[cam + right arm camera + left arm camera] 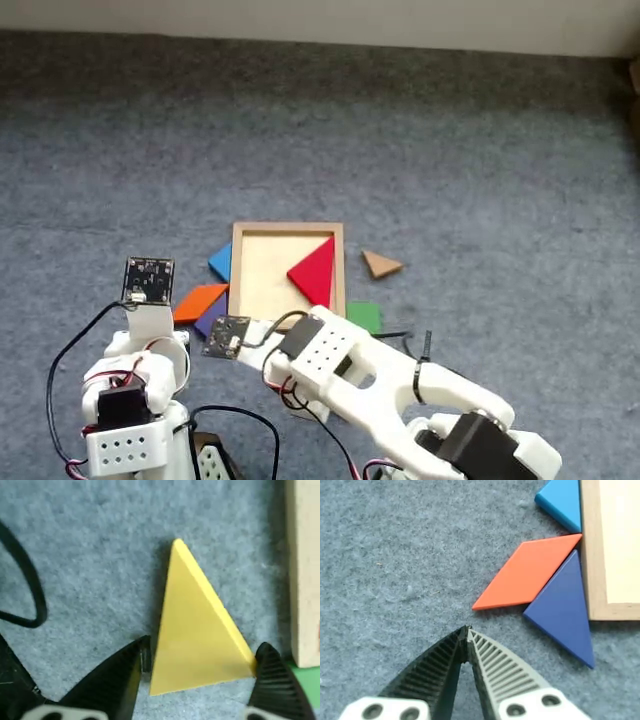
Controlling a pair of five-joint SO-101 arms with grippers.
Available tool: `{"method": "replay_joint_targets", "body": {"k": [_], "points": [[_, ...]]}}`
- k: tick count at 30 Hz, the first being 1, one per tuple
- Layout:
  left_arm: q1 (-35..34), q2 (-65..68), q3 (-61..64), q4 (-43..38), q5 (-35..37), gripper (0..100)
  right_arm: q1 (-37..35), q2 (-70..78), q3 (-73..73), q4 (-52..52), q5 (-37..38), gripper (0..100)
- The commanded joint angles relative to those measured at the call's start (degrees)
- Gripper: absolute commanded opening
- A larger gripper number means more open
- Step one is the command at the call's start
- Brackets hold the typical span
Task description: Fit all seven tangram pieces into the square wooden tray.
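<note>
- Covering the table under your work is a grey carpet (450, 150).
- Your right gripper (203, 652) is spread wide. One finger sits on each side of the yellow triangle (195, 630), close against its edges. They do not press it yet.
- Your left gripper (466, 635) has its tips together with nothing between them, above bare carpet.
- The square wooden tray (288, 227) lies flat in front of both arms.
- The red triangle (316, 272) lies inside the tray, against its right side.
- The yellow triangle lies flat on the carpet just beside the tray's outer wall.
- The orange parallelogram (527, 572) and the dark blue triangle (565, 610) touch each other by the tray's left edge.
- The light blue piece (563, 502) lies farther along that edge.
- The green square (364, 316) sits by the tray's near right corner.
- The tan triangle (381, 264) lies apart, right of the tray.
</note>
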Motion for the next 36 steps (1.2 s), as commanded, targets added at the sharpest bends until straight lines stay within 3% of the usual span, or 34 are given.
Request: {"method": "replay_joint_targets", "body": {"k": [1, 9, 16, 23, 29, 36], "points": [[-0.5, -2.7, 1.2, 0.3, -0.5, 1, -1.2, -0.3, -0.2, 0.9, -0.7, 31.1], [-0.5, -2.7, 1.2, 0.3, -0.5, 1, -1.2, -0.3, 0.0, -1.4, -0.6, 30.5], [-0.5, -2.7, 1.2, 0.3, -0.5, 1, -1.2, -0.3, 0.0, -2.1, -0.7, 12.6], [-0.5, -2.7, 1.2, 0.3, -0.5, 1, -1.2, -0.9, -0.3, -1.5, -0.7, 11.8], [-0.5, -2.7, 1.2, 0.3, -0.5, 1, -0.2, -1.0, -2.0, 2.6, -0.5, 1.4], [-0.5, -2.7, 1.2, 0.3, -0.5, 1, 2.3, -1.0, -5.7, 5.6, -0.4, 0.5]]}}
